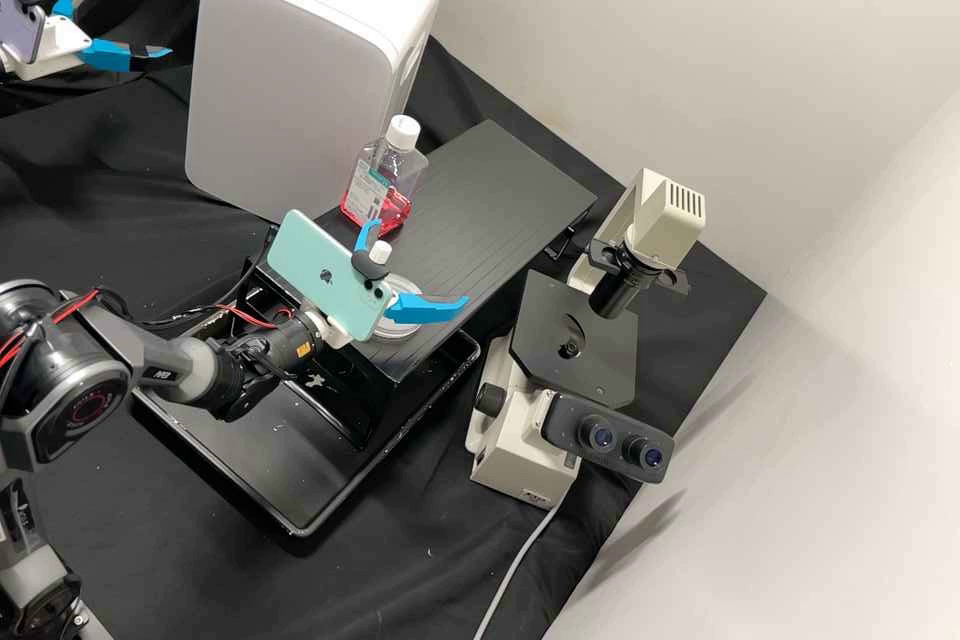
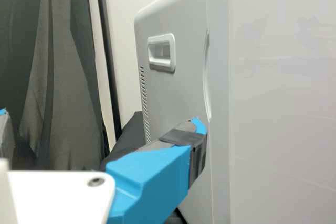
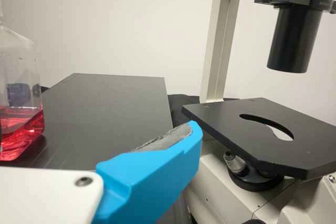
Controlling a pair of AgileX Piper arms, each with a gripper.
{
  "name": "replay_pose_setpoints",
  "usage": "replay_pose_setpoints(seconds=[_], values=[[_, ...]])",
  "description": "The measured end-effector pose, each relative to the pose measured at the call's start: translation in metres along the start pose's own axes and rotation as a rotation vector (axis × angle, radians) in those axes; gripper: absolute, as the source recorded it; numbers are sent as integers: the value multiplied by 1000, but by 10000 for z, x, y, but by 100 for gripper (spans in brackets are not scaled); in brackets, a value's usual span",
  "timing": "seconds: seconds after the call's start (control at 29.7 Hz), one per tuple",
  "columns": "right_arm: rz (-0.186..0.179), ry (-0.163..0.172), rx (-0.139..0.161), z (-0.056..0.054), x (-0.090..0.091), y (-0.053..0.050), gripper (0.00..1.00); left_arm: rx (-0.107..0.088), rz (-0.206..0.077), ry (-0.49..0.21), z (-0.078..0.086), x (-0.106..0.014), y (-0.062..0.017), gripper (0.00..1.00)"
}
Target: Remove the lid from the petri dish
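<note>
The clear round petri dish point(image 1: 393, 327) sits on the near corner of the raised black platform point(image 1: 500, 210), its lid partly hidden by the gripper above. My right gripper point(image 1: 400, 272) hovers just over it, open, with one blue finger point(image 3: 157, 163) on each side and nothing held. My left gripper point(image 1: 112, 23) hangs open and empty at the far left, high beside the white box point(image 1: 310, 60); one of its fingers point(image 2: 157, 174) lies close to the box's side point(image 2: 178, 93).
A flask of red liquid point(image 1: 383, 182) stands on the platform just behind the dish, also in the right wrist view point(image 3: 18, 106). A microscope point(image 1: 590, 340) stands to the right, its stage point(image 3: 262, 129) near. A black tray point(image 1: 300, 450) lies below the platform.
</note>
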Motion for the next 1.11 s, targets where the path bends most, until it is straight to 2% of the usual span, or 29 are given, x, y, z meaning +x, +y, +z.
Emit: replay_pose_setpoints(seconds=[0.44,0.5,0.57,0.67,0.87,1.04,1.11], values=[[0,0,0,0,0,0,100,0,-1,-4,12,0,-2,100],[0,0,0,0,0,0,100,-4,-1,-5,25,0,-5,100],[0,0,0,0,0,0,100,-17,-4,-2,54,-8,-21,100],[0,0,0,0,0,0,100,-39,-4,-2,149,-41,-61,100],[0,0,0,0,0,0,100,-52,-32,-78,506,-181,-208,100],[0,0,0,0,0,0,100,-47,-10,-183,761,-334,-356,100],[0,0,0,0,0,0,100,-43,-26,-211,822,-389,-442,100]])
